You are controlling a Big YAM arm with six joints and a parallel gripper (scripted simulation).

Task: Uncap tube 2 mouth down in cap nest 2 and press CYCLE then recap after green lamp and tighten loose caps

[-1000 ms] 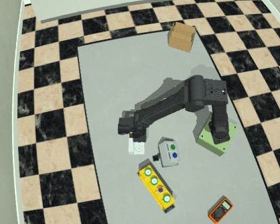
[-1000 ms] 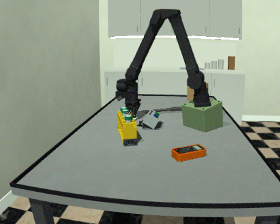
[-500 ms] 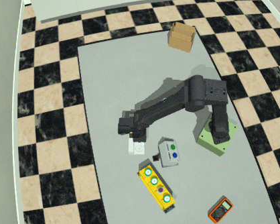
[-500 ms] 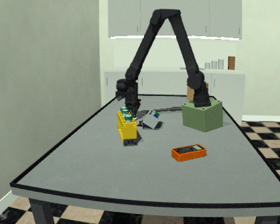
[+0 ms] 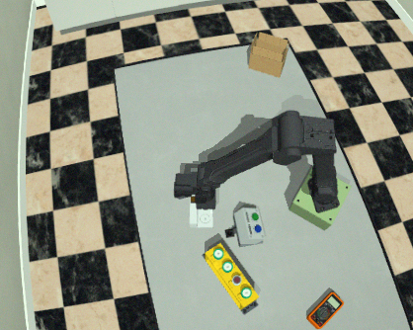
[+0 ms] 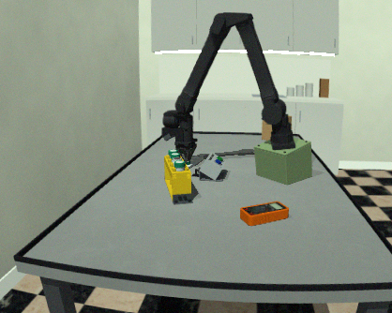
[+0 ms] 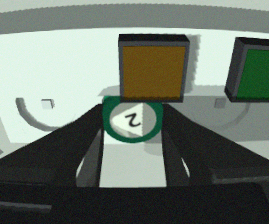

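My gripper [image 7: 132,113] [image 6: 188,157] is shut on cap 2, a green-rimmed cap [image 7: 133,120] with a white top marked 2, held number side up at the cap tray [image 7: 20,55] [image 5: 195,221]. Whether its rim rests flat in nest 2 is hidden. The amber lamp [image 7: 154,72] and green lamp [image 7: 261,75] both look dull. In the yellow decapping station [image 5: 223,277] [image 6: 180,184], tube 2 [image 5: 236,280] is uncapped and shows a dark red mouth; the other three tubes have green-rimmed caps. The CYCLE key [image 5: 258,228] and READY key [image 5: 255,216] are on the grey housing [image 5: 245,236] [image 6: 210,167].
The green base block [image 5: 303,207] [image 6: 288,166] carries the arm. An orange multimeter [image 5: 325,311] [image 6: 264,215] lies on the table near the front. A cardboard box [image 5: 268,55] stands at the far end. The housing stands between the tray and the base block.
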